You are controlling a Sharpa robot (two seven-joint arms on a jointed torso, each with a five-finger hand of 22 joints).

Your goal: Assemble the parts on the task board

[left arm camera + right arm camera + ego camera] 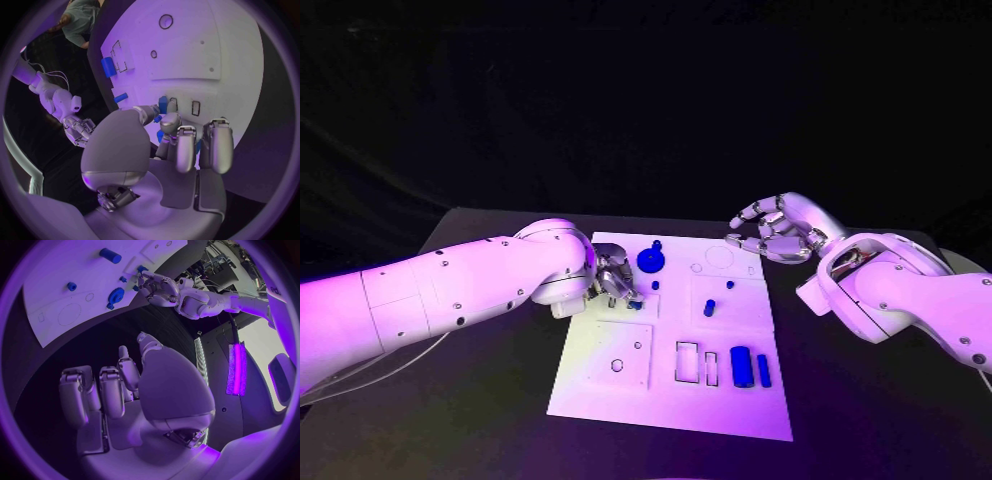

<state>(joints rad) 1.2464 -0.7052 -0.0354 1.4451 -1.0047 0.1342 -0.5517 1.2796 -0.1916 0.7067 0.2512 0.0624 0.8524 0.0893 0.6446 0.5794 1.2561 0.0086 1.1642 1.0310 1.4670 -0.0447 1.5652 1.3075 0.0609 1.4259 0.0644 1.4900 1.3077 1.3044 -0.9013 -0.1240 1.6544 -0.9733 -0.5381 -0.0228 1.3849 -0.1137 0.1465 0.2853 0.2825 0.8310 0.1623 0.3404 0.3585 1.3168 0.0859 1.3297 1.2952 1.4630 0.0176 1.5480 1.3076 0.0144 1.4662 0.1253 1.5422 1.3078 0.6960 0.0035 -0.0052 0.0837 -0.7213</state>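
Task board [610,395] sits centre frame on the desk; our left hand [615,281] pinches a small blue part [163,104] at its upper left, so we should seat it squarely; right hand [776,228] hovers, fingers curled, empty

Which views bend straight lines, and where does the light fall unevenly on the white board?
Both wrist views bend the edges of the white task board into curves; the head view keeps them straight. In the head view the board glows under violet light while the black table stays dark.
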